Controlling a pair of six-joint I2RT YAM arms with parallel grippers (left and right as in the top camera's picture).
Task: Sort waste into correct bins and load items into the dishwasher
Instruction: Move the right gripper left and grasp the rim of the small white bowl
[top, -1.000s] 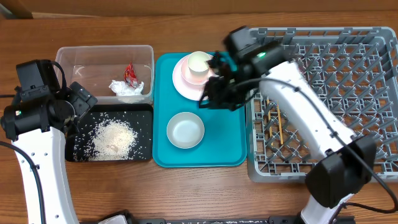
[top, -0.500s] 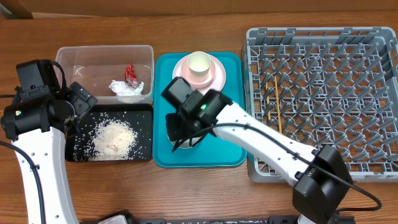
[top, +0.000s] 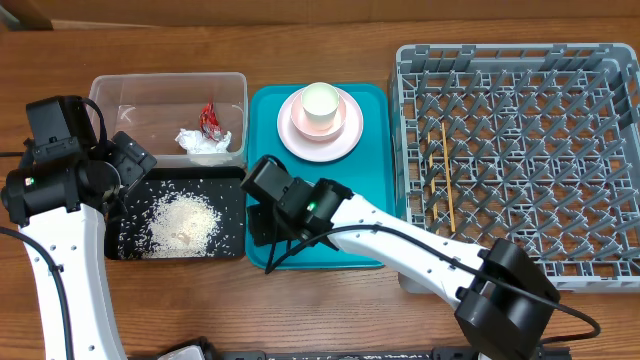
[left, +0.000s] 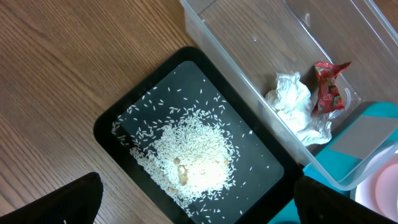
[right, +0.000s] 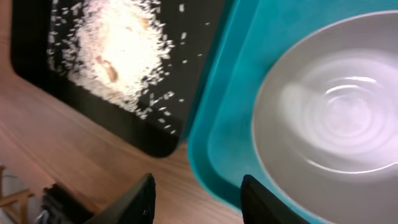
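rice (left: 189, 158) sits in a pale heap on the black tray (left: 124, 121); left gripper (left: 199, 208) and right gripper (right: 196, 199) gape, empty.

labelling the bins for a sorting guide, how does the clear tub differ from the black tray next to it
The clear tub is see-through with tall walls; the black tray is opaque and shallow. The tub holds a crumpled red wrapper and a white tissue; the tray holds loose rice. The tub sits farther from the robot than the tray. Both are rectangular, alike in footprint, and lie beside the teal tray.
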